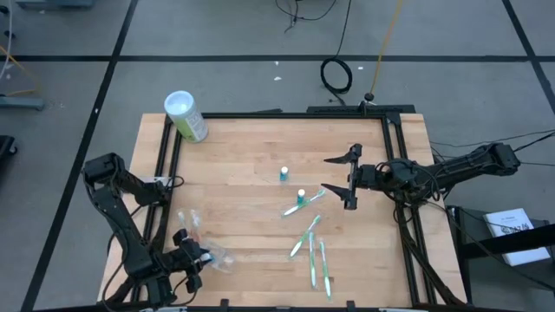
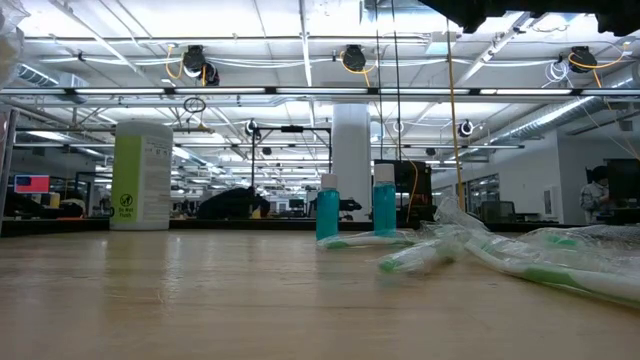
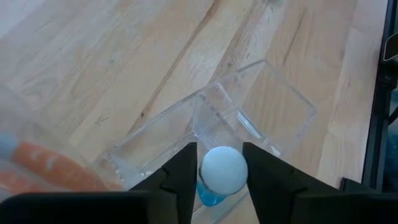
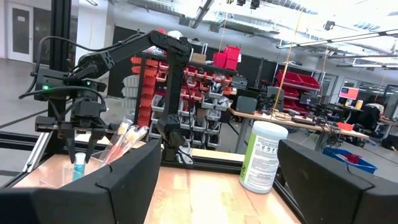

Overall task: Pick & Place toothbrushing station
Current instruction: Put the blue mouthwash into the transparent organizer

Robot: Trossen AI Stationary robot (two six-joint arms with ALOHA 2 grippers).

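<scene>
While two tubes wait mid-tabletop, a third is going into the holder.
High view: left hand [image 1: 186,260] over the clear holder [image 1: 208,256] at the tabletop [image 1: 243,156] near-left corner; right hand [image 1: 342,178] open, empty, beside tubes [image 1: 301,197] and toothbrushes [image 1: 316,256].
Low view: two tubes upright, brushes lying flat.
Left wrist view: fingers [image 3: 180,180] flank a tube [image 3: 221,174] above the holder; grip unclear.
Right wrist view: canister [image 4: 262,155] stands apart.
Next: probably release, rise straight.
</scene>
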